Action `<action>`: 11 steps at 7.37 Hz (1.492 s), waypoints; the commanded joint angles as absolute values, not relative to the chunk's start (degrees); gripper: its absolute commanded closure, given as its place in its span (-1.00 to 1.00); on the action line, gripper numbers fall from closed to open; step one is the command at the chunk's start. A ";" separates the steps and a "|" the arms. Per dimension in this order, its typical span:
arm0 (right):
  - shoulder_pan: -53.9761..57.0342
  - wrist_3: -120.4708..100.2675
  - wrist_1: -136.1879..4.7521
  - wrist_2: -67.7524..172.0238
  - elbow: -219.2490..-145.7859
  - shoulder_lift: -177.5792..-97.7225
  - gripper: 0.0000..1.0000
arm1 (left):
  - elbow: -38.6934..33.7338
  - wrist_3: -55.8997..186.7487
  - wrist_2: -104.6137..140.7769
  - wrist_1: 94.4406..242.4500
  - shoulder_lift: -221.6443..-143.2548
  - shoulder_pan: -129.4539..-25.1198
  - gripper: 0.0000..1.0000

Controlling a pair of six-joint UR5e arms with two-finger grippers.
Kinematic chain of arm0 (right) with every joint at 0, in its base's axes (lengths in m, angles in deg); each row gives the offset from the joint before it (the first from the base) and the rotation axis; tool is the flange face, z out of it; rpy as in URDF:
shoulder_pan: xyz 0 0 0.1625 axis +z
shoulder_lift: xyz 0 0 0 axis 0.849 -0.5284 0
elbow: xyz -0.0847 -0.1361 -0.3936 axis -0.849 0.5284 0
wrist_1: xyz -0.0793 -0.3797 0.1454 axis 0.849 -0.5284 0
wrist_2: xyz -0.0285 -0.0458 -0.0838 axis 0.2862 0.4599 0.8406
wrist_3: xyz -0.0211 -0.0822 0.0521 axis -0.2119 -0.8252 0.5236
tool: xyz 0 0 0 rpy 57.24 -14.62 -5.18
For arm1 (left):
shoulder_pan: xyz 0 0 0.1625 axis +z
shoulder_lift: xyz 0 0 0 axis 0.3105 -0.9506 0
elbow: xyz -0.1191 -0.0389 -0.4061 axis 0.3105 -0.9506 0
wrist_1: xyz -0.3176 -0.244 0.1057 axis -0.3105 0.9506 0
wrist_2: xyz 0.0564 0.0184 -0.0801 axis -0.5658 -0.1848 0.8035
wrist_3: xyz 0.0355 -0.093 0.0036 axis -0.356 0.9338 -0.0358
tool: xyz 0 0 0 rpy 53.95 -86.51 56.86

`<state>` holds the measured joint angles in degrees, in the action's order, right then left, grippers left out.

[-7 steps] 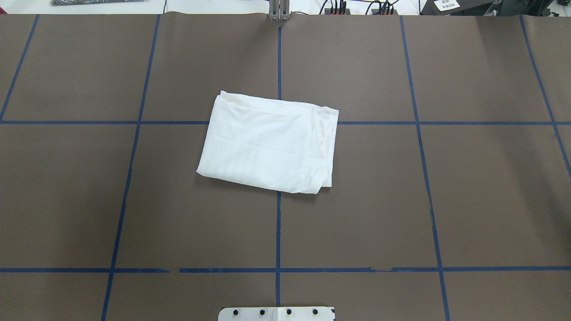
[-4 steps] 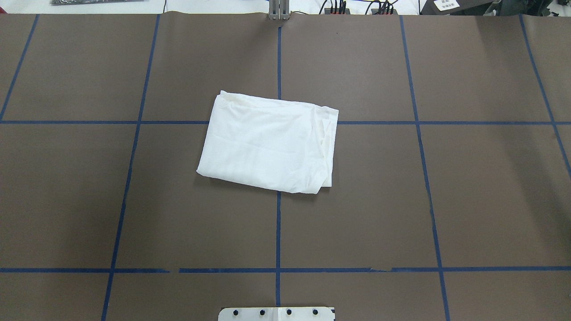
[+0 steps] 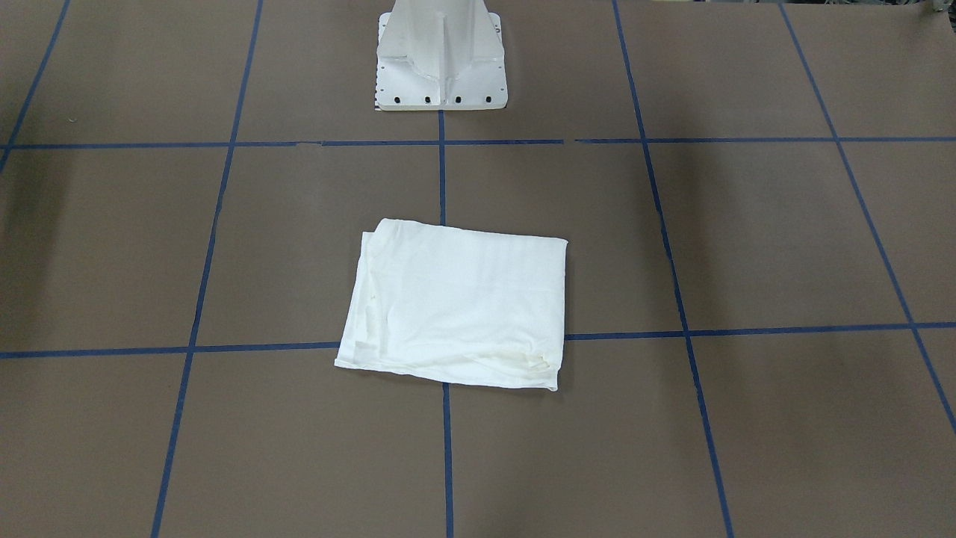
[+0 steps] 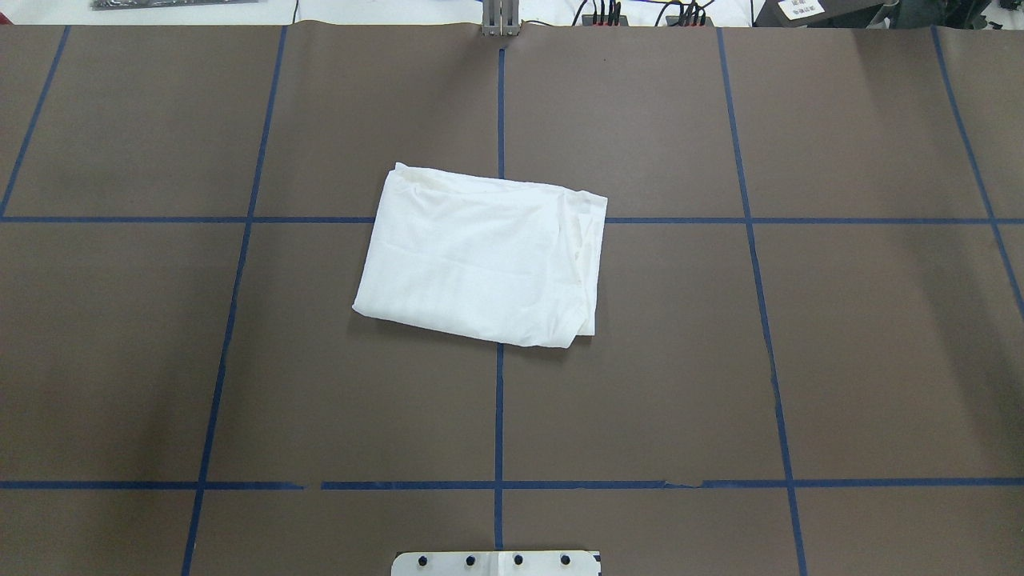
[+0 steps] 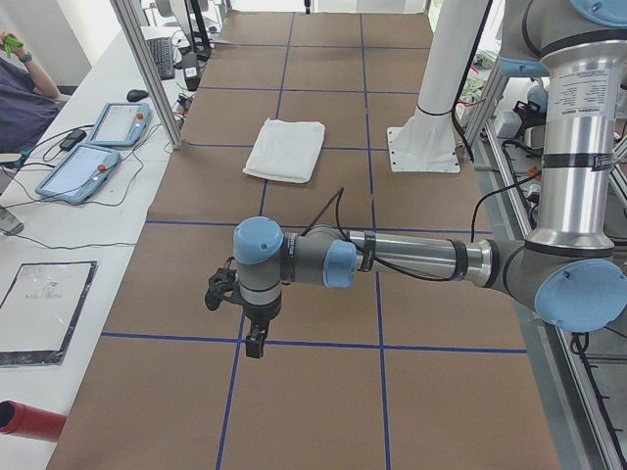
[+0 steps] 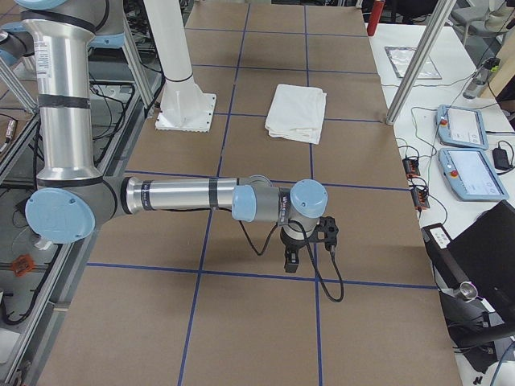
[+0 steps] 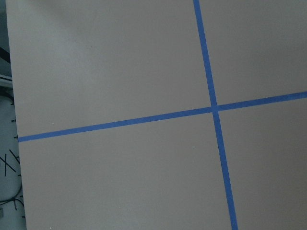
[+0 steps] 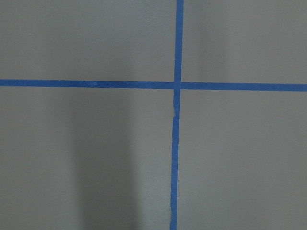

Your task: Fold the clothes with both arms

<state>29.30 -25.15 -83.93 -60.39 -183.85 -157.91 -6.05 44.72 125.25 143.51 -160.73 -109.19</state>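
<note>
**T-shirt [image 4: 480, 256]: one, folded, in front of the pedestal base [image 3: 441, 67]**

You have one white T-shirt lying flat as a folded rectangle on the brown table [image 4: 840, 360]. It sits straight out from the pedestal base, over a crossing of blue tape lines. Both arms are well apart from it. The left gripper [image 5: 254, 348] hangs far off the base's left side and the right gripper [image 6: 291, 264] far off its right, each over bare table. You cannot tell how far either's fingers are open. Two teach pendants [image 5: 78, 172] lie beyond the table edge opposite the base.

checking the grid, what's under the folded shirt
The folded shirt lies on the brown table cover, over where blue tape lines cross. The crossing itself is hidden.
</note>
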 commanded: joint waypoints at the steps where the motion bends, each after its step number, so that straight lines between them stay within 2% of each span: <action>1: 29.79 -25.11 -83.89 -60.46 -184.88 -157.76 -1.00 | -5.46 44.54 127.77 144.89 -159.60 -109.23 -0.99; 11: 29.88 -25.20 -83.89 -60.72 -184.80 -158.28 -1.00 | -5.29 45.33 127.59 144.54 -160.13 -105.37 -0.99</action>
